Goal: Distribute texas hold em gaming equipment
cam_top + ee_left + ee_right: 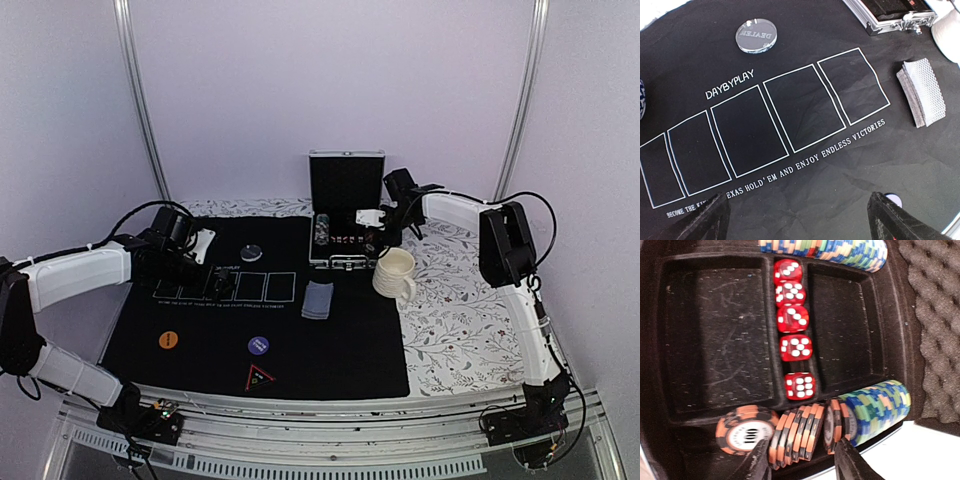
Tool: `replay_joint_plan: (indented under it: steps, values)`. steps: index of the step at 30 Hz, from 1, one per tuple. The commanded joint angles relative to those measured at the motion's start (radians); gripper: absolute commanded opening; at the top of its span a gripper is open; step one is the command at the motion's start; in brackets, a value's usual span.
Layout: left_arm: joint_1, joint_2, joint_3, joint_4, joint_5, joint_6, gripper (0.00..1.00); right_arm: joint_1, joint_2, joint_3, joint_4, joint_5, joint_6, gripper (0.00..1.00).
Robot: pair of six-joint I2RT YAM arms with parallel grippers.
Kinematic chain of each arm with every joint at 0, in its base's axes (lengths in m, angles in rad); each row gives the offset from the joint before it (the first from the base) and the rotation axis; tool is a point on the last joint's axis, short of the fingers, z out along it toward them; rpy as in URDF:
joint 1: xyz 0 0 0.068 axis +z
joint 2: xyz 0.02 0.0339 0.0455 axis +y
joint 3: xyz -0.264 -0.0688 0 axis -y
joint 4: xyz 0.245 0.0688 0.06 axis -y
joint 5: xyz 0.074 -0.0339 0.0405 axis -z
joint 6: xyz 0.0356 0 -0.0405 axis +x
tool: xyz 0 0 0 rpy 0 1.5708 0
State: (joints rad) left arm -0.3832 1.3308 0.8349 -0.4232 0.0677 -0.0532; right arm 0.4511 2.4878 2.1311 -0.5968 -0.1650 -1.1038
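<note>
From above: black mat (200, 345) with deck of cards (318, 298) toward 2 o'clock, clear dealer button (252, 253) at 12, orange button (168, 339) at 8, purple button (258, 346) at 6. At the mat's 1 o'clock corner, open case (346, 215), with cream mug (394, 273) just beside it at 5. Over the printed boxes, left gripper (220, 283); down in the case, right gripper (375, 235).

Left wrist: fingers (700, 222) spread wide, holding nothing, above the mat; deck at 3 o'clock, dealer button at 11.

Right wrist: fingertips (757, 465) partway apart, flanking orange-edged chips (800, 432) standing on edge in the 6 o'clock slot; gripped or merely straddled, impossible to tell. In the middle channel, red dice (795, 347); at 5, blue-green chips (875, 410).
</note>
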Motion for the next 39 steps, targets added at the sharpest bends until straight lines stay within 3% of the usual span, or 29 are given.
replay_joint_plan:
  steps: [1, 5, 14, 19, 26, 30, 39]
  values:
    - [0.01, 0.011, -0.006, 0.014, 0.01, -0.003, 0.98, 0.01, 0.091, 0.041, -0.041, -0.01, -0.012, 0.43]
    - [0.012, 0.013, -0.006, 0.014, 0.01, -0.003, 0.98, 0.01, 0.109, 0.047, -0.048, -0.001, -0.013, 0.43]
    - [0.012, 0.017, -0.006, 0.014, 0.015, -0.004, 0.98, 0.014, 0.095, 0.041, -0.048, 0.02, -0.02, 0.58]
    - [0.012, 0.02, -0.005, 0.014, 0.02, -0.004, 0.98, 0.02, 0.07, 0.041, -0.017, 0.032, -0.017, 0.61]
    - [0.012, 0.024, -0.005, 0.014, 0.026, -0.004, 0.98, 0.021, 0.044, 0.03, 0.032, 0.02, -0.007, 0.72]
    - [0.012, 0.024, -0.005, 0.014, 0.028, -0.004, 0.98, 0.022, 0.052, 0.03, 0.022, 0.013, -0.008, 0.71]
    - [0.012, 0.024, -0.005, 0.014, 0.032, -0.004, 0.98, 0.019, 0.099, 0.038, -0.017, -0.004, 0.025, 0.57]
